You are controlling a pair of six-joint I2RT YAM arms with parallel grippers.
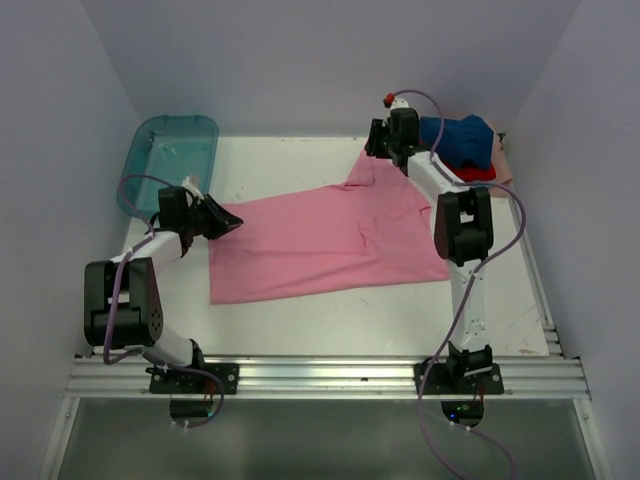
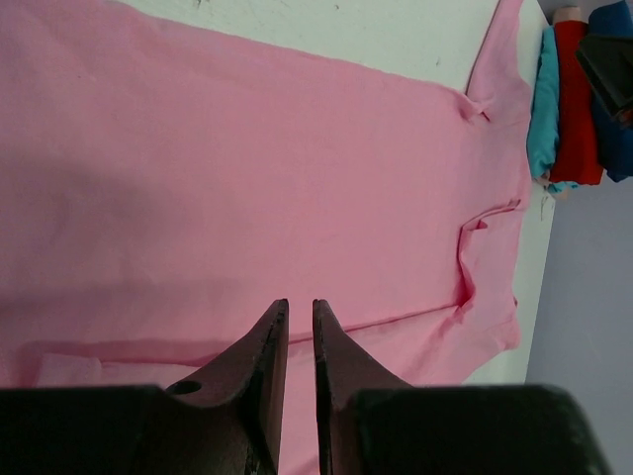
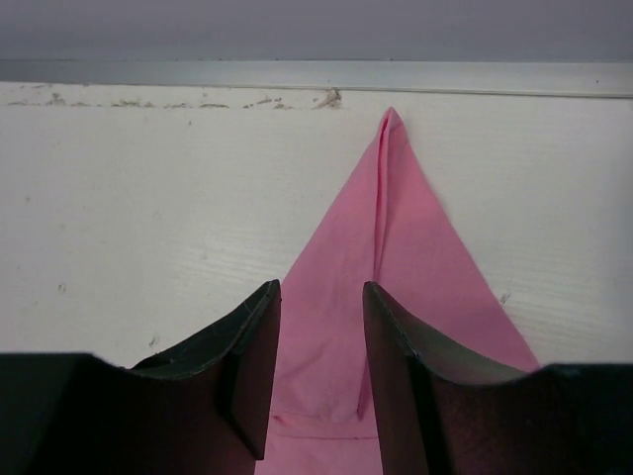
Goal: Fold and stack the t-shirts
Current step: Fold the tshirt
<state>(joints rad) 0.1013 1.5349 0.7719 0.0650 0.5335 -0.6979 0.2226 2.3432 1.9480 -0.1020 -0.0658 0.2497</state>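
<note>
Pink cloth covers the middle of the white table (image 1: 330, 325): the pink shirt (image 1: 330, 240) lies spread out flat, its long side running left to right, with one corner drawn out to a point toward the far edge. The left gripper (image 1: 230, 222) sits low at the shirt's left edge. Its fingers (image 2: 272, 341) are closed to a thin slit above the fabric, and I cannot tell whether any cloth is caught between them. The right gripper (image 1: 372, 150) reaches to the far pointed corner. Its fingers (image 3: 252, 346) stand moderately apart on either side of that strip of pink, and the creased tip of the cloth runs on past them toward the back wall. In the far right corner, just beyond the right arm, lies a pile of other shirts (image 1: 465, 145) (navy blue on top, red and teal showing beneath). A see-through teal tub (image 1: 140, 165) stands at the far left corner, close to the pink shirt.
</note>
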